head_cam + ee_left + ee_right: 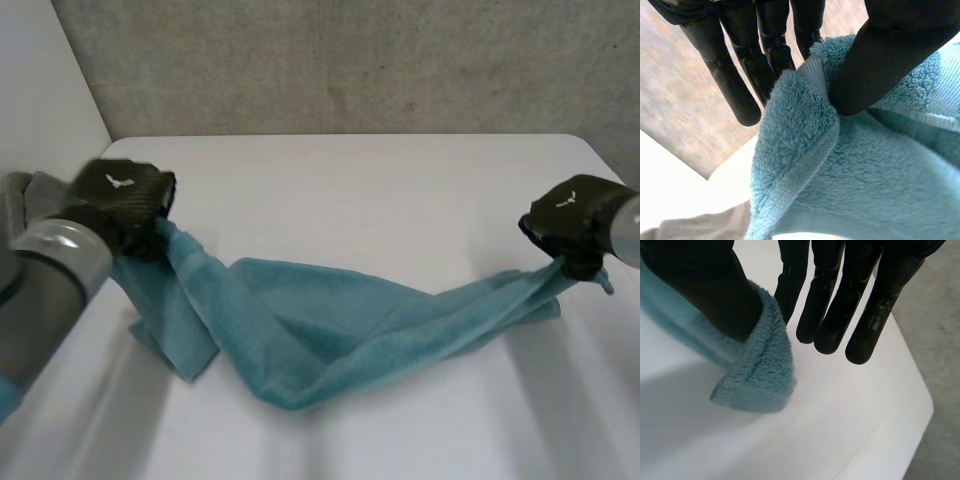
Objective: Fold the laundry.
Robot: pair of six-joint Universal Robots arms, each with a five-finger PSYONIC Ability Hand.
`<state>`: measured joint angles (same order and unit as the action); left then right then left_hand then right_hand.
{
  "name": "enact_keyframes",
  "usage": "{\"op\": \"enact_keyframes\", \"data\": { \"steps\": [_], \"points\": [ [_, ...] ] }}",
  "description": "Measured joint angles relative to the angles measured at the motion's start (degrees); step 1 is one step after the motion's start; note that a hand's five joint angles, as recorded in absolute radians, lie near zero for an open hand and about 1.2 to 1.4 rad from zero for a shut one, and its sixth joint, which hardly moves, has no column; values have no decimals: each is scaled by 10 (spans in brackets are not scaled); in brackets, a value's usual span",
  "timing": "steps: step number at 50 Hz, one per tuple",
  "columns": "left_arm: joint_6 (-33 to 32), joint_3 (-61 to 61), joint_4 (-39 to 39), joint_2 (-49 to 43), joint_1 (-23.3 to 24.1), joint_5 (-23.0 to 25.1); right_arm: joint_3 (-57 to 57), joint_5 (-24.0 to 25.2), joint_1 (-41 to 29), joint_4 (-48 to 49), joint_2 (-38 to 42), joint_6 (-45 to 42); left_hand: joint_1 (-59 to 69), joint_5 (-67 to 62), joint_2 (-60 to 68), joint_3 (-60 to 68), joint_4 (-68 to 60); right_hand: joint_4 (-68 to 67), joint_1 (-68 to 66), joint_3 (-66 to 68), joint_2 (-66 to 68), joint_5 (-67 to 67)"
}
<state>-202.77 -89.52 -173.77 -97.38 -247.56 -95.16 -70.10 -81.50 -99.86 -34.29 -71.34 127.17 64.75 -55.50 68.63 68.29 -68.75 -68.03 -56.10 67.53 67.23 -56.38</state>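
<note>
Fingers point(772, 45) of left hand point(120, 195) and right hand point(575, 215) pinch opposite ends of one teal towel point(330, 330).

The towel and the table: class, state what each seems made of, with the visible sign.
Towel: probably cotton terry, soft and matt; looped pile and a flat woven hem band show. Table: smooth plain white, no grain showing; perhaps laminate or painted board, the look leaves that open.

A white table point(400, 190) stands before a grey concrete wall point(350, 60).
</note>
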Motion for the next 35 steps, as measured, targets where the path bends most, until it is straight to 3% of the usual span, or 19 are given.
{"op": "enact_keyframes", "data": {
  "steps": [5,10,13,14,18,25,35],
  "points": [
    [-20,110,-3,-93,-2,-7,108,-37,-16,71,68,15,0,0,0,0,0,0,0,0,0,0],
    [-25,278,-18,-147,-2,-26,271,-64,-42,161,121,50,0,0,0,0,0,0,0,0,0,0],
    [-25,329,-32,-155,-2,-32,312,-67,-48,189,129,64,0,0,0,0,0,0,0,0,0,0],
    [-24,397,-59,-162,-3,-39,354,-69,-52,224,135,82,0,0,0,0,0,0,0,0,0,0],
    [-21,480,-135,-163,-1,-48,420,-68,-57,340,129,145,0,0,0,0,0,0,0,0,0,0],
    [-8,466,-200,-144,-2,-49,352,-60,-52,424,86,200,0,0,0,0,0,0,-3,0,0,0],
    [52,182,-194,-89,-43,-36,92,19,-12,437,33,210,0,0,0,0,0,0,-3,0,0,-3]
  ]
}}
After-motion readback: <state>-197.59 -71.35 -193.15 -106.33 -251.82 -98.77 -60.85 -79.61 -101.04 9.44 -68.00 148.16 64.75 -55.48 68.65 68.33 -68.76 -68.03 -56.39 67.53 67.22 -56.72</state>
